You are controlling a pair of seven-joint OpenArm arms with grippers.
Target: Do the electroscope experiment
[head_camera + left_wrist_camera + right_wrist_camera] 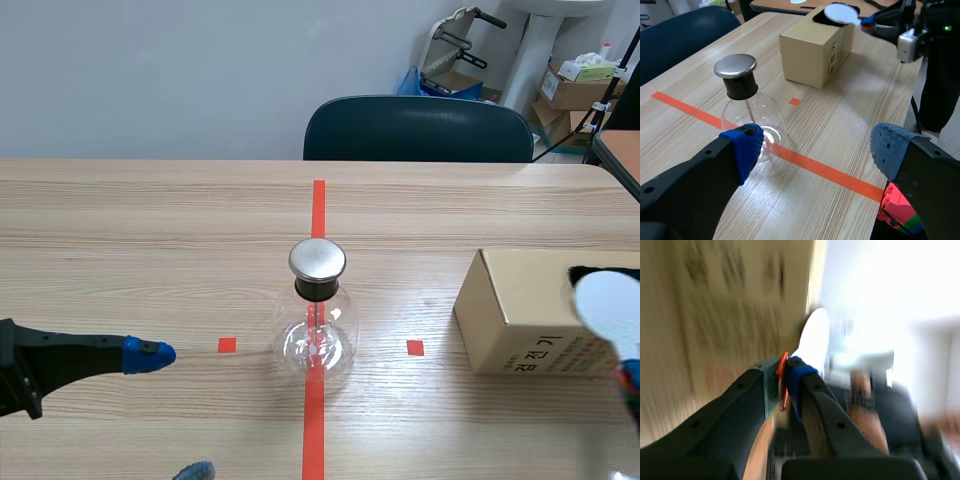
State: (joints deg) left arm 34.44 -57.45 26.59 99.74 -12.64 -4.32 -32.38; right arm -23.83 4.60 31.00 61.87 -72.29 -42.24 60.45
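The electroscope, a clear glass flask [318, 335] with a round metal cap [318, 260], stands upright on the orange tape line at mid-table. My left gripper [172, 412] is open, raised above the table to the flask's left; in the left wrist view the flask [747, 120] stands just ahead of one blue fingertip [745, 145]. My right gripper [786, 377] is shut on the thin orange handle of a white disc paddle [815, 340]. That view is blurred. The white disc [610, 305] hangs over the cardboard box [520, 310] at the right.
The cardboard box [812, 47] has a piece of black fur on its top. A dark chair [418, 128] stands behind the table's far edge. More boxes [575, 90] and equipment sit on the floor at the back right.
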